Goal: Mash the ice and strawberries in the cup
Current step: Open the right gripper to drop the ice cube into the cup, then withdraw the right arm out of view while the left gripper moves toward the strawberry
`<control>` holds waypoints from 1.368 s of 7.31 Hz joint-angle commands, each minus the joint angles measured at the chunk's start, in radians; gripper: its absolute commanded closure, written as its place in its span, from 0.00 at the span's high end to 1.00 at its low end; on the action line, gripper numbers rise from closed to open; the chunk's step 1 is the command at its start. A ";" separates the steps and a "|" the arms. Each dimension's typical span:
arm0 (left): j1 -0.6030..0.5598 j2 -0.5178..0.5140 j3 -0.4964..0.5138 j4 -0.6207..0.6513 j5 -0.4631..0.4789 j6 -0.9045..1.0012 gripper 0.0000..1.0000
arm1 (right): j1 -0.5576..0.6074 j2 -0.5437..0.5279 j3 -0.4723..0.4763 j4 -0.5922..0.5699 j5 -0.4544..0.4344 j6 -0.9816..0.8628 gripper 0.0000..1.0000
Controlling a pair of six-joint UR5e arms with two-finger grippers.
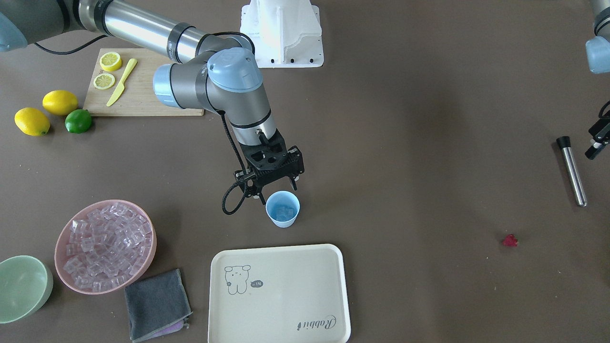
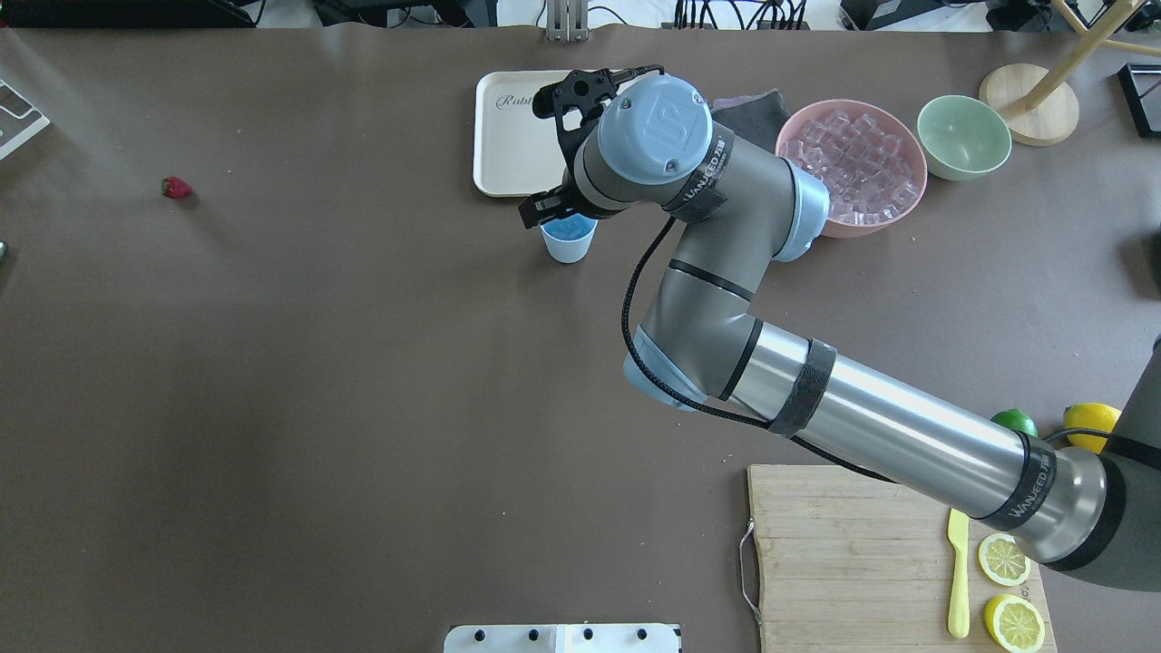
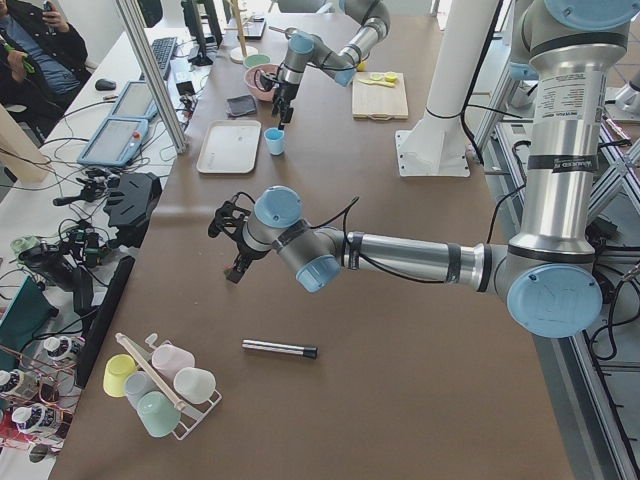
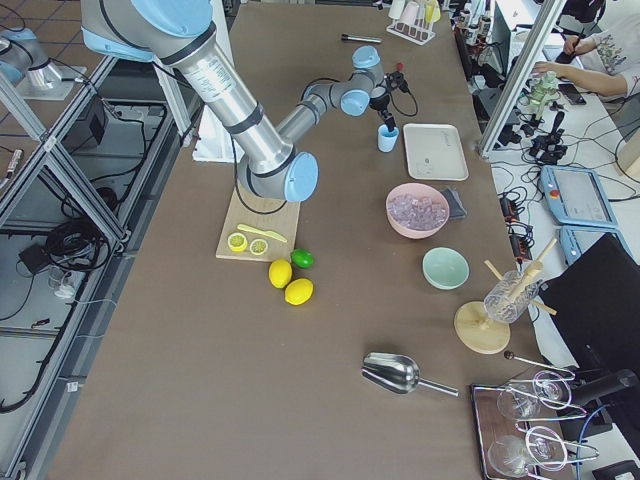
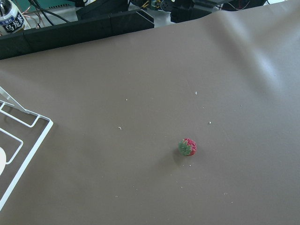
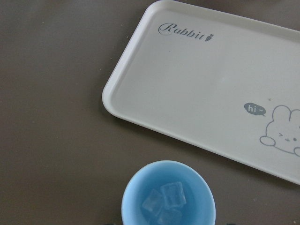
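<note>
The light-blue cup (image 1: pixel 283 208) stands on the brown table just behind the tray; it also shows in the overhead view (image 2: pixel 569 238). A few ice cubes (image 6: pixel 164 199) lie in it. More ice (image 1: pixel 105 245) fills the pink bowl (image 1: pixel 143 267). My right gripper (image 1: pixel 277 189) hangs just above the cup's back rim, open and empty. The strawberry (image 1: pixel 510 240) lies alone on the table, far from the cup, and shows in the left wrist view (image 5: pixel 188 147). My left gripper (image 1: pixel 598 140) is at the table's edge above it; it is open and empty.
A metal muddler (image 1: pixel 572 171) lies near the left gripper. A cream tray (image 1: pixel 279 293), grey cloth (image 1: pixel 157 305) and pale-green bowl (image 1: pixel 21 286) sit by the pink bowl. A cutting board (image 1: pixel 143 90) with lemon slices and a knife, two lemons and a lime (image 1: pixel 78 121) lie behind.
</note>
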 commanded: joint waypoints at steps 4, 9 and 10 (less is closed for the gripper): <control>0.032 -0.124 0.019 0.101 0.005 -0.007 0.98 | 0.303 -0.168 0.095 -0.007 0.310 -0.058 1.00; 0.129 -0.341 0.278 0.162 0.015 -0.007 0.98 | 0.650 -0.546 0.299 -0.009 0.564 -0.247 1.00; 0.138 -0.342 0.317 0.168 0.015 -0.004 0.98 | 0.690 -0.586 0.313 -0.009 0.599 -0.267 1.00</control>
